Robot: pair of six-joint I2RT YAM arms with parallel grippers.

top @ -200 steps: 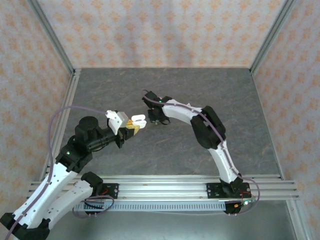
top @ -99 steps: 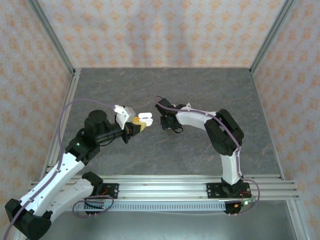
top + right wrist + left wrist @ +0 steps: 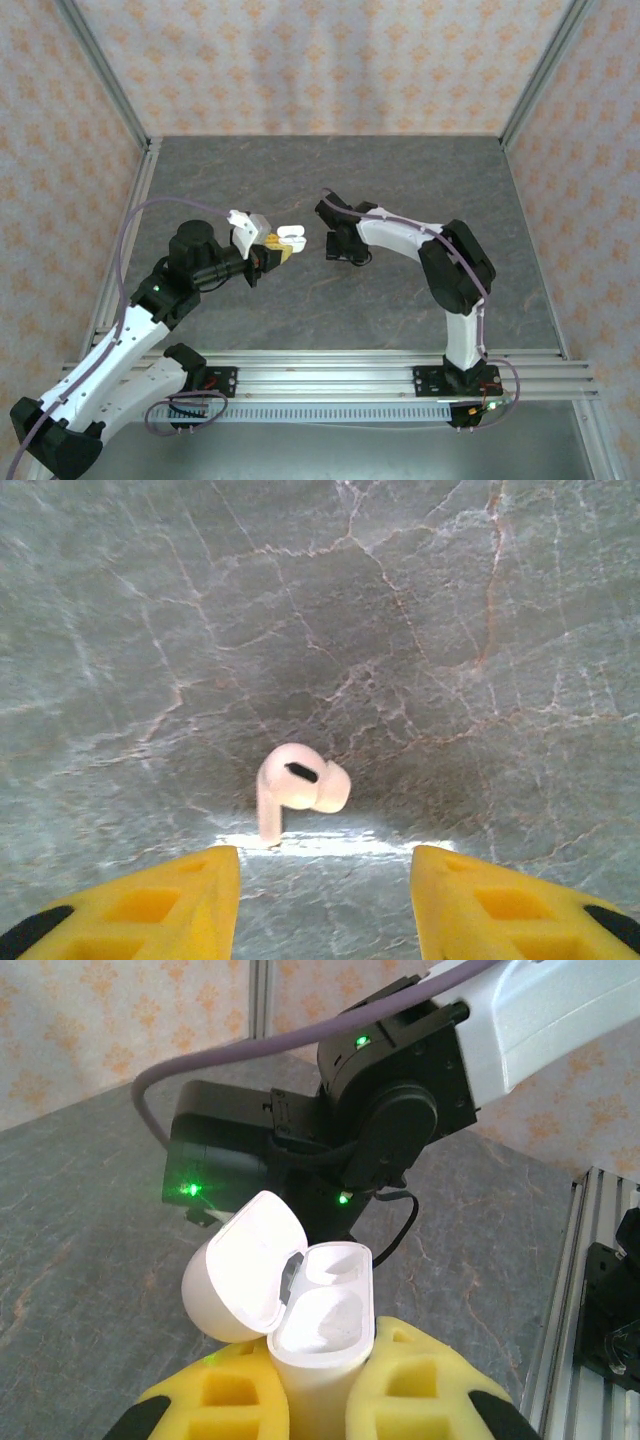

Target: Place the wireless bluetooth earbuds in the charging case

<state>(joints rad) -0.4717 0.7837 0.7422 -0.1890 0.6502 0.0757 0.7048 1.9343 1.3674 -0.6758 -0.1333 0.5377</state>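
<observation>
Your right gripper (image 3: 318, 865) slid toward 3 o'clock, fingers apart (holding nothing) by an earbud (image 3: 298, 790), while your left gripper (image 3: 320, 1360) squeezes the open case (image 3: 322, 1295).

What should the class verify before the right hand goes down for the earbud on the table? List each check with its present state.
1. Charging case gripped by the left hand: ok.
2. Lid swung open: ok.
3. Wells free to receive an earbud: ok, they look empty.
4. Right hand open wider than the earbud: ok.
5. Earbud lying loose on the table, just ahead of the open jaws: ok.
6. Which well suits this earbud: cannot tell.
</observation>
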